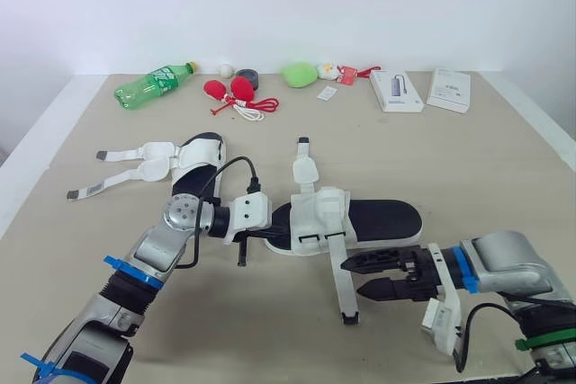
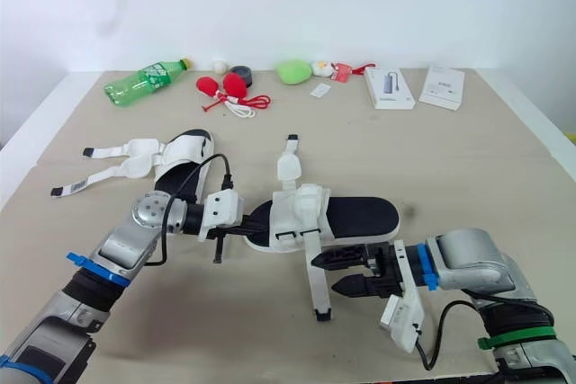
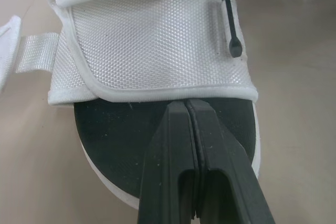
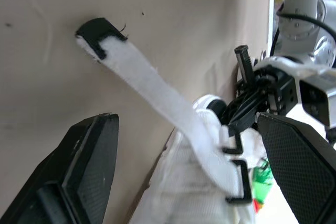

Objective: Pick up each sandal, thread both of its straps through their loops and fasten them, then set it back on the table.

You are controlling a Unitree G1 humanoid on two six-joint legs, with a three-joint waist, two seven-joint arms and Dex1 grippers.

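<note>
While the left gripper (image 3: 187, 104) rests with fingers pressed together on the black insole at one end, the sandal (image 1: 378, 220) lies on its sole in the middle of the table (image 1: 504, 177), its long axis running toward the table's left and right edges. One loose strap (image 1: 343, 299) trails from the black loops (image 1: 310, 240) toward the near edge; another strap (image 1: 304, 166) points toward the far edge. The right gripper (image 1: 353, 277) hovers with fingers spread, aimed toward the left edge, its tips just beside the near strap and crossing its length, so this arm is better placed to take it. Nothing blocks the way. A second sandal (image 1: 198, 155) sits nearer the left edge, straps unfastened. A bottle (image 1: 151, 87) and boxes (image 1: 396, 90) line the far edge, well apart.
</note>
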